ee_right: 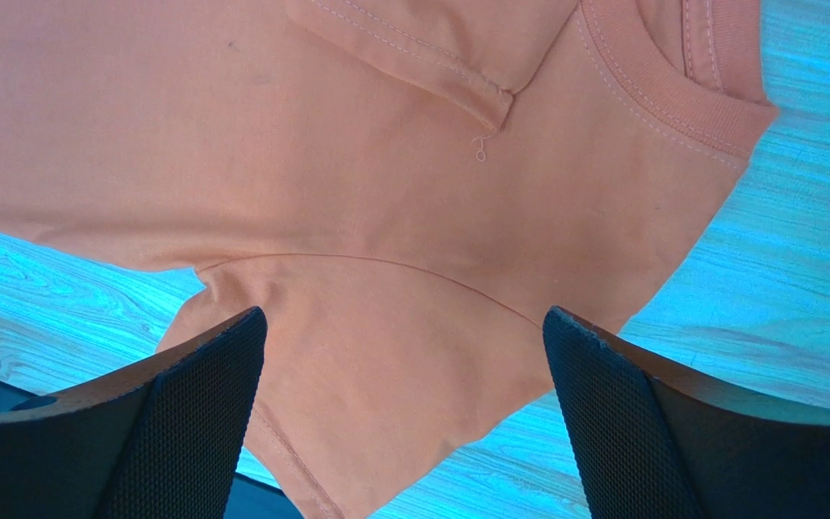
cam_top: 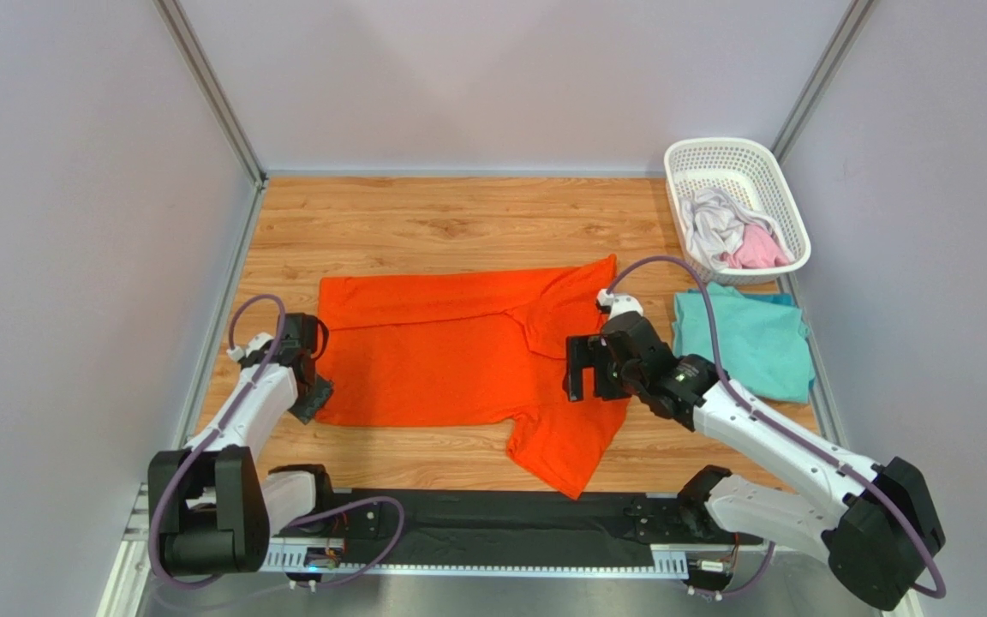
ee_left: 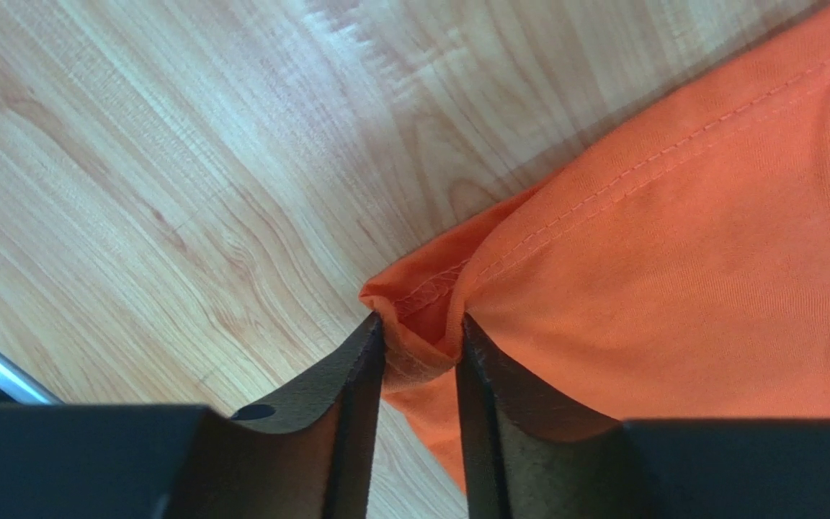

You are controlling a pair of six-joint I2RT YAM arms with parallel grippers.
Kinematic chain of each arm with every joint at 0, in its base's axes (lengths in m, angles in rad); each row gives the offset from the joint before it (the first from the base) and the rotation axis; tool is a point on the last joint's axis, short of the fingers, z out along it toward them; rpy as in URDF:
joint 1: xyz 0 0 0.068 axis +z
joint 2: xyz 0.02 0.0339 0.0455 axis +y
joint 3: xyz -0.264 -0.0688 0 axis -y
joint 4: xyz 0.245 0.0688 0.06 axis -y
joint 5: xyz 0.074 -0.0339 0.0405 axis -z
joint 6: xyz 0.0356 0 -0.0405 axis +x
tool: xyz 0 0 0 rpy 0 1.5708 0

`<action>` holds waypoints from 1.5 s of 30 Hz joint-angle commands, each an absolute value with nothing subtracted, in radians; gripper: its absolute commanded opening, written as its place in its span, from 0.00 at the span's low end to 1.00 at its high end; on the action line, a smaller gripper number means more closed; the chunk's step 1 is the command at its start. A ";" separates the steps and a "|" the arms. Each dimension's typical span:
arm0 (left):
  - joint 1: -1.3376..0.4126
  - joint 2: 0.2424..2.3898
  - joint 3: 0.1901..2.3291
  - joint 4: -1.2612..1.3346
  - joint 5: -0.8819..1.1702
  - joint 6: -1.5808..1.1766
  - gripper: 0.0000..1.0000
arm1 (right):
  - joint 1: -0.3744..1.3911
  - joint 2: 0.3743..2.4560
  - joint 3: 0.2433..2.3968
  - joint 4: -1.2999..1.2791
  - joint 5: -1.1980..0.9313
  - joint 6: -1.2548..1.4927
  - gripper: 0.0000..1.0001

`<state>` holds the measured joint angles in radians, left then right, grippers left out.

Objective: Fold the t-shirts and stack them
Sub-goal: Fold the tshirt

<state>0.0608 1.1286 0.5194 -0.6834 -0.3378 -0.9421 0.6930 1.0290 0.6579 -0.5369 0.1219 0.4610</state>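
A bright orange t-shirt (cam_top: 447,354) lies spread on the wooden table, its top edge folded down and one sleeve pointing toward the near edge. My left gripper (cam_top: 315,399) sits at the shirt's near left corner. In the left wrist view its jaws (ee_left: 419,335) pinch a bunched fold of the orange hem (ee_left: 430,297). My right gripper (cam_top: 585,366) hovers wide open over the shirt's right side, and its wrist view shows the sleeve and collar (ee_right: 333,162) below the fingers (ee_right: 403,335), nothing between them. A folded teal t-shirt (cam_top: 743,341) lies to the right.
A white lattice basket (cam_top: 718,144) stands at the back right with a pale grey-white tee (cam_top: 715,221) and a pink one (cam_top: 756,247) crumpled inside. Grey walls enclose the table on three sides. A black rail (cam_top: 486,521) runs along the near edge.
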 commanded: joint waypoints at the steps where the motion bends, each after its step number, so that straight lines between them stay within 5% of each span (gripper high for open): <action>1: 0.069 1.154 0.517 -0.661 -0.316 -0.922 0.33 | 0.696 1.002 0.652 -0.551 0.124 0.482 1.00; 3: 0.071 1.152 0.517 -0.663 -0.308 -0.917 0.23 | 0.698 0.996 0.650 -0.580 0.123 0.492 1.00; 5: 0.071 1.138 0.512 -0.666 -0.311 -0.920 0.01 | 0.710 0.989 0.652 -0.603 0.121 0.494 1.00; 23: 0.069 1.046 0.479 -0.652 -0.305 -0.896 0.00 | 1.285 1.256 0.735 -0.726 0.222 0.638 0.88; 29: 0.071 1.042 0.479 -0.653 -0.301 -0.894 0.00 | 1.336 1.385 0.744 -0.704 0.193 0.649 0.73; 32: 0.069 1.039 0.480 -0.660 -0.304 -0.899 0.00 | 1.336 1.407 0.742 -0.704 0.204 0.669 0.54; 36: 0.071 1.035 0.483 -0.663 -0.307 -0.907 0.00 | 1.336 1.414 0.718 -0.696 0.195 0.689 0.49; 45: 0.071 0.994 0.479 -0.687 -0.316 -0.934 0.00 | 1.338 1.358 0.663 -0.701 0.147 0.752 0.01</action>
<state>0.0616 1.0286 0.4850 -0.6704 -0.3077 -0.9146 1.3319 1.3846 0.6983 -0.6872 0.1635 0.7033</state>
